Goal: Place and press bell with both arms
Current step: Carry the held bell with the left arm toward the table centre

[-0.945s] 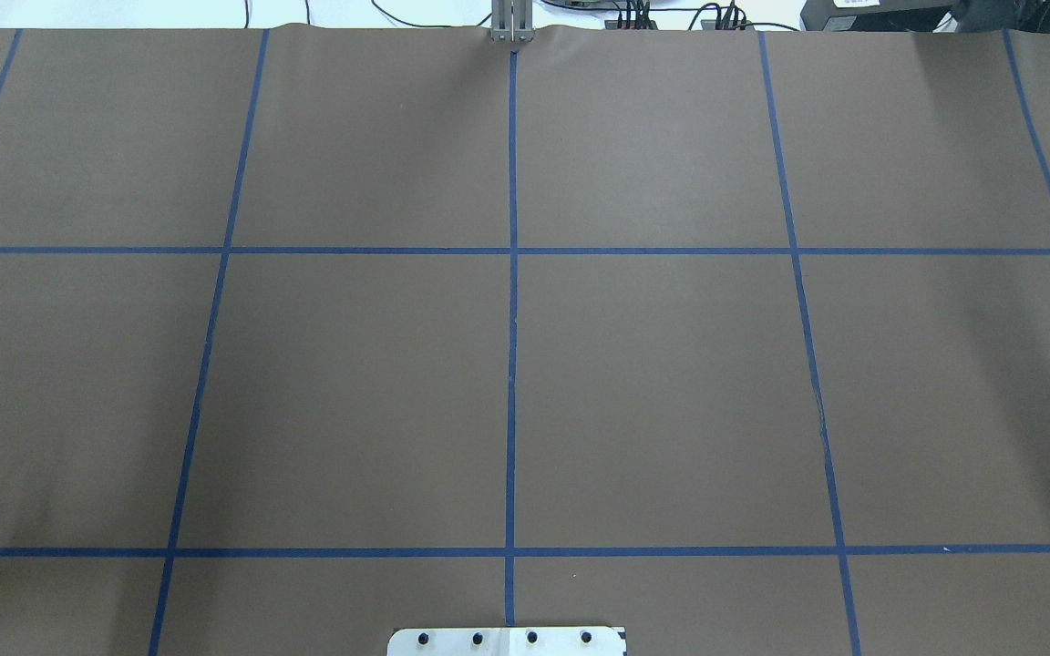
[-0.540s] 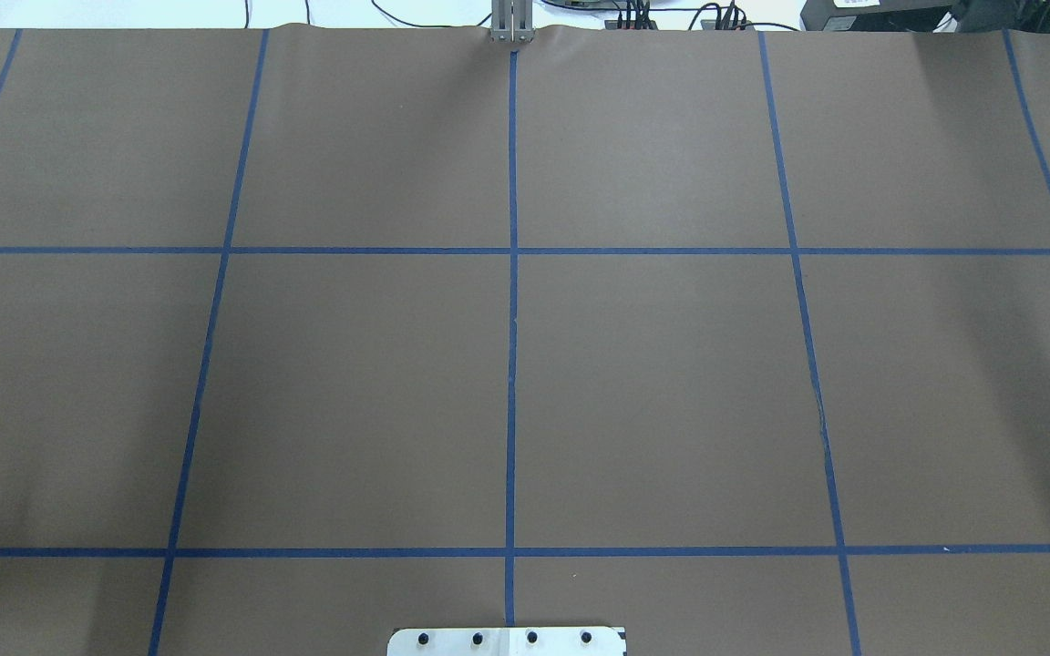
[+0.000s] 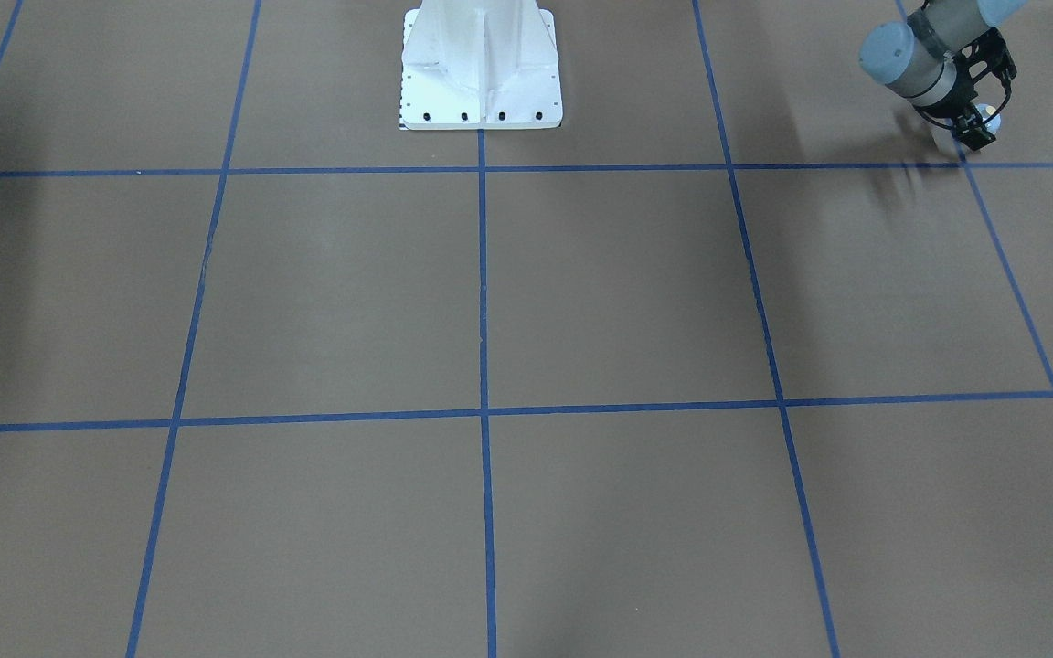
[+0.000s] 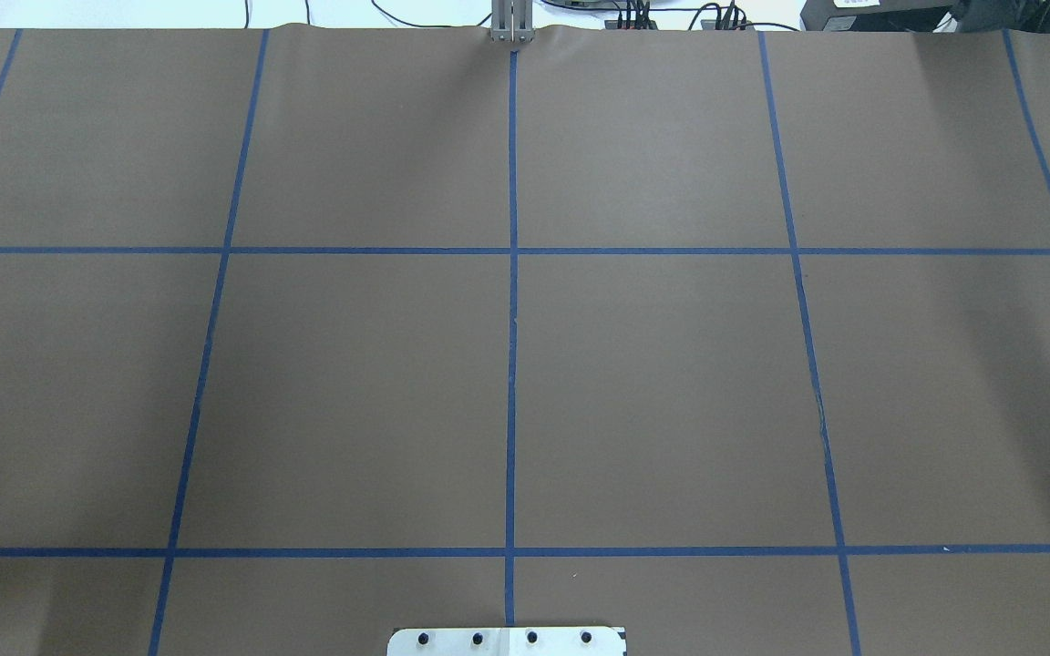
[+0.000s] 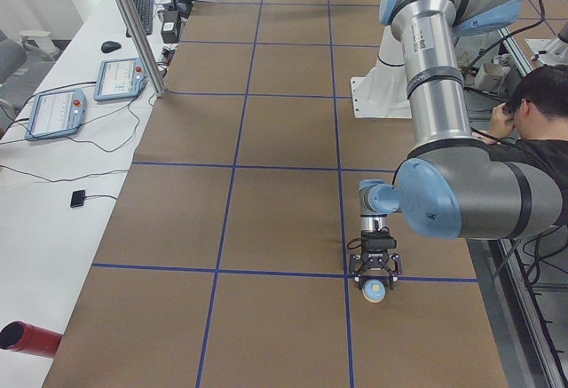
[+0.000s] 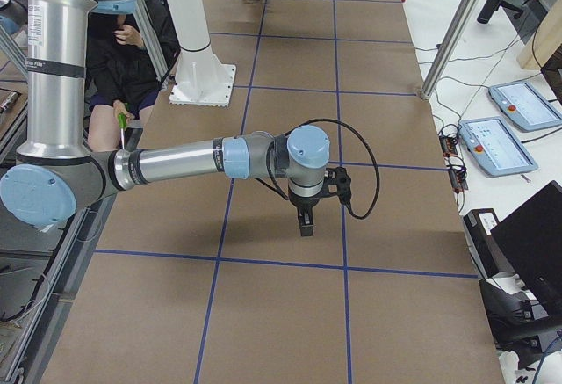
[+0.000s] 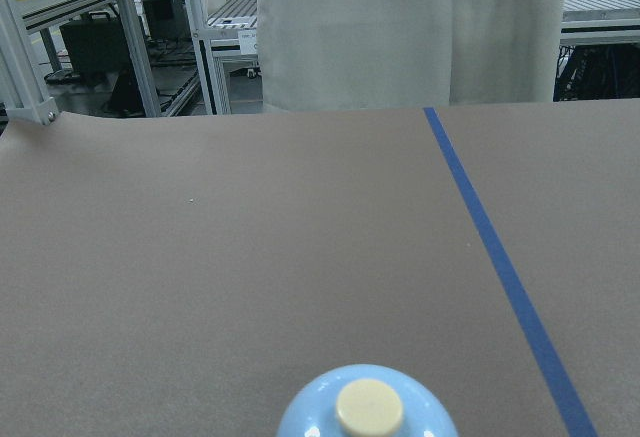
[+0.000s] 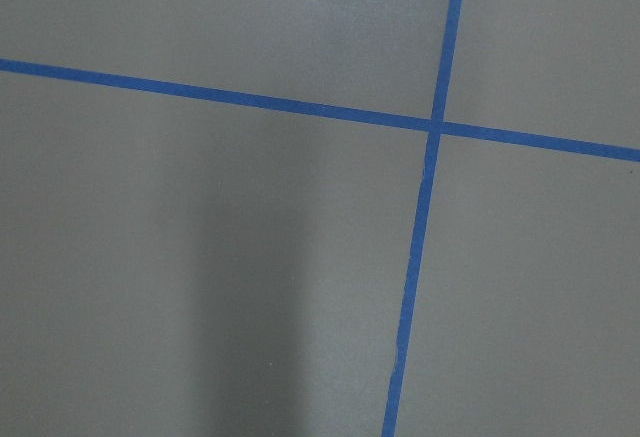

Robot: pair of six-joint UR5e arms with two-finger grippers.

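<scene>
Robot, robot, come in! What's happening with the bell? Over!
Left gripper at the bell, grip unclear. Right gripper over the table, state unclear. Nothing seen blocking.

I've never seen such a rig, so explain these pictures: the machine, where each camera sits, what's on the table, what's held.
This is a robot: a grey-and-silver tubular left arm and a right arm on a white bolted pedestal, each ending in a black two-finger gripper. They work over a brown table marked with blue tape lines. Two cameras look down on it, from behind and from the front; two look along it from its ends; one rides on each wrist. On the table is a small light-blue call bell with a cream button, at the tip of the left gripper; whether it is clamped, I cannot tell. The right gripper hangs above the table, nothing seen in it.
</scene>
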